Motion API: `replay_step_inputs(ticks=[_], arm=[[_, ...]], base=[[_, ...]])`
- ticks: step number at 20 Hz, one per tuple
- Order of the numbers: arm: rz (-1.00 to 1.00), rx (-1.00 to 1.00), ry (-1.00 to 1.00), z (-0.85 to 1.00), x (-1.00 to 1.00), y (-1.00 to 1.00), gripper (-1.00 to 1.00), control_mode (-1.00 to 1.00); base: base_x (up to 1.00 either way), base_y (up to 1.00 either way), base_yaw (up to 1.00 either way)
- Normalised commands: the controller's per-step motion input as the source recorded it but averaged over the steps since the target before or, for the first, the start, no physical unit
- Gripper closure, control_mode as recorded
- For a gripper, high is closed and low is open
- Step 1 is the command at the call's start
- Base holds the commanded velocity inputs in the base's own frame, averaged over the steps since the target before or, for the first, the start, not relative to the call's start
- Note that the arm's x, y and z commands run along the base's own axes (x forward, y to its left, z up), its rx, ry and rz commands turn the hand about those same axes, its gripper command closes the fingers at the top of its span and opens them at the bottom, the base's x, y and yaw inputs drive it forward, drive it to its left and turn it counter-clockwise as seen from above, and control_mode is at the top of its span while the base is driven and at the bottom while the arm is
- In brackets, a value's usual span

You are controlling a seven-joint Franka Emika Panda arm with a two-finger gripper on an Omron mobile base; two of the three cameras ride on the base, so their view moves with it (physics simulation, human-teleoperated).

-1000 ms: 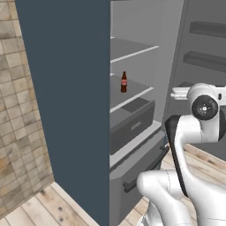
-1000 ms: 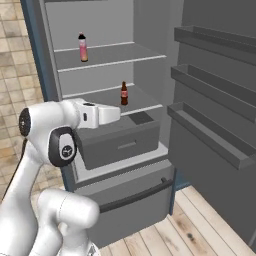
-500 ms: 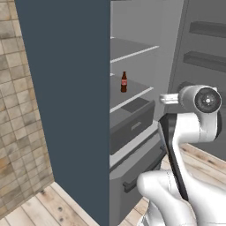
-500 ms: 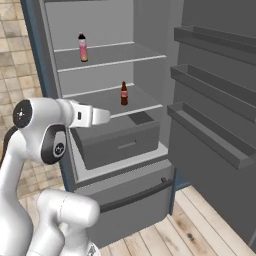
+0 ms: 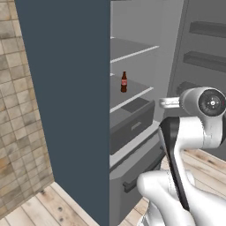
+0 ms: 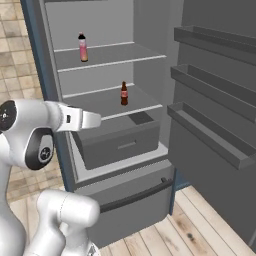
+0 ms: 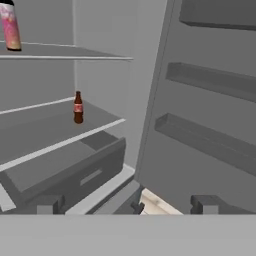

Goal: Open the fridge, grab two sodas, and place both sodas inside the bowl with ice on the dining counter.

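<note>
Fridge (image 6: 50, 65) standing open; cola (image 6: 124, 93) sitting near middle shelf's front edge, pink bottle (image 6: 82, 47) on top shelf. Gripper (image 7: 127, 202) spread, holding nothing. Risk: fingers clipping shelf edge, tipping cola.

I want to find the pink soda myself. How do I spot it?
Look into the tall open grey fridge. On its upper shelf, towards the left, stands the slim pink-orange bottle with a black cap. The only other bottle, one shelf lower, is a short dark-brown cola bottle with a red label.
</note>
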Motion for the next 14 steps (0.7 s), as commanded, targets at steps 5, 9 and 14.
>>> replay_step_inputs(ticks=[5,9,14], arm=[[0.0,0.0,0.0,0.0,-0.04,0.13,-1.0,-1.0],[0.0,0.0,0.0,0.0,0.0,0.23,-1.0,-1.0],[0.0,0.0,0.0,-0.01,0.02,0.34,-1.0,-1.0]], base=[[0.0,0.0,0.0],[0.0,0.0,0.0],[0.0,0.0,0.0]])
